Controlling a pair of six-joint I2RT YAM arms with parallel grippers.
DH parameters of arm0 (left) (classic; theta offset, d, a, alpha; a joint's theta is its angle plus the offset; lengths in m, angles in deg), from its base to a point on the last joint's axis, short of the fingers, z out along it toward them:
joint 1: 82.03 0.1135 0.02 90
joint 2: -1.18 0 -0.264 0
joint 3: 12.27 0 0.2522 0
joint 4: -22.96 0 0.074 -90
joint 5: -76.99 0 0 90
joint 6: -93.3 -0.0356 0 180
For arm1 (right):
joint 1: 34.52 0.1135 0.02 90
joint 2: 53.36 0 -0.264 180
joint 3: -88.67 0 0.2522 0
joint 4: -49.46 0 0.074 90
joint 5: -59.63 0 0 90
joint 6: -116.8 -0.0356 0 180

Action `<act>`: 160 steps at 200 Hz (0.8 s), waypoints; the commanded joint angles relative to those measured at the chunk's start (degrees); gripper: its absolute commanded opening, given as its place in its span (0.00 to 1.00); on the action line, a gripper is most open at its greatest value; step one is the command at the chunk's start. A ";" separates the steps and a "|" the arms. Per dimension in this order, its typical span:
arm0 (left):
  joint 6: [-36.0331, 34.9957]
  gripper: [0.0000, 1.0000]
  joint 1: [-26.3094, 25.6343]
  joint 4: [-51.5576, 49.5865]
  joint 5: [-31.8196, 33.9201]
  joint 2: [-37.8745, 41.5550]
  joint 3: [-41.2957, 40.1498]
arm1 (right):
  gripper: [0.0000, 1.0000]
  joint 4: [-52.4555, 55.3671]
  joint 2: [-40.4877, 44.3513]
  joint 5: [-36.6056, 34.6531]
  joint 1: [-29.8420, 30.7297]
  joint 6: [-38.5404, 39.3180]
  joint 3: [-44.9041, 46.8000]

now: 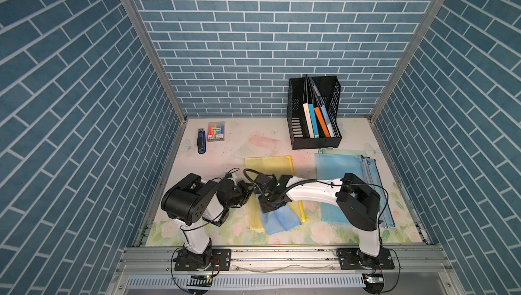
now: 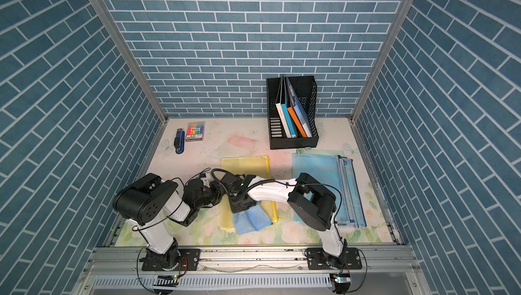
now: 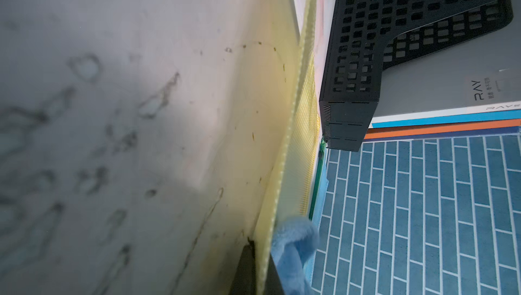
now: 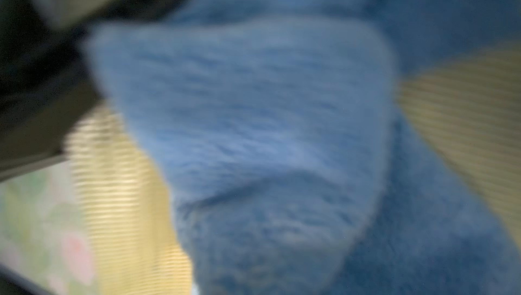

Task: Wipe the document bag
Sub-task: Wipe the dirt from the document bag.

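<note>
A yellow mesh document bag lies flat in the middle of the table. A fluffy blue cloth rests on its near end. My right gripper presses down there, shut on the cloth; its fingertips are hidden. The right wrist view is filled by the blurred cloth over the yellow bag. My left gripper is shut on the bag's left edge; in the left wrist view the yellow edge runs between the two dark fingers, with the cloth beside them.
Blue document bags lie to the right, partly under my right arm. A black file rack with books stands at the back right. A blue stapler and a pack of markers sit at the back left.
</note>
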 commanded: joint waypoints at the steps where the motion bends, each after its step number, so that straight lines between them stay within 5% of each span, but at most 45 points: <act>1: 1.66 0.00 0.11 3.76 0.76 -2.12 -2.00 | 0.00 -6.13 -1.15 5.24 2.03 1.18 0.86; 74: -1.29 0.00 0.27 -0.04 -2.49 -2.12 0.16 | 0.00 -2.23 3.22 2.60 -0.58 -3.19 9.17; 128: -12.54 0.00 0.56 -16.42 -4.15 3.02 5.45 | 0.00 6.58 18.15 -2.84 -14.07 -4.05 21.91; 160: -14.22 0.00 0.63 -18.91 -3.91 4.12 6.07 | 0.00 7.87 18.07 -3.07 -17.22 -3.22 20.05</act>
